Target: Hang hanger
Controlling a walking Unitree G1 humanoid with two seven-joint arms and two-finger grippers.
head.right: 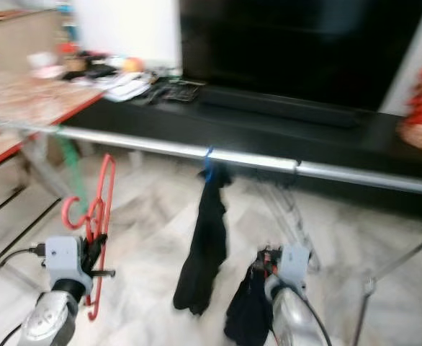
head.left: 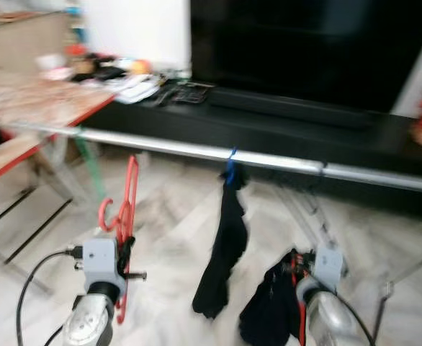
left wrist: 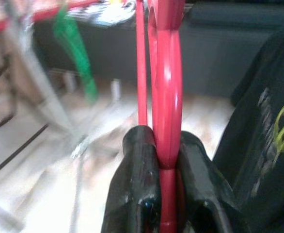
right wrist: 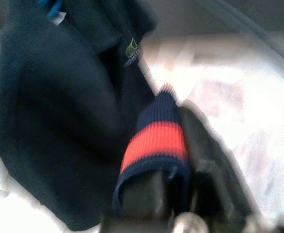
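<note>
Pinching one red hanger (head.left: pixel 127 209), the left gripper (left wrist: pixel 166 160) holds it upright; right gripper (right wrist: pixel 181 160) clamps one dark garment (head.left: pixel 272 306); another hangs from the rail (head.left: pixel 283 160).

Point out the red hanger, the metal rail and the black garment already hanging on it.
Red hanger (head.left: pixel 129 189), left eye view, on its upright frame.
Metal rail (head.left: pixel 175 149), left eye view, on a bare stretch.
Black garment (head.left: pixel 225 245), left eye view, on the middle of the cloth.
</note>
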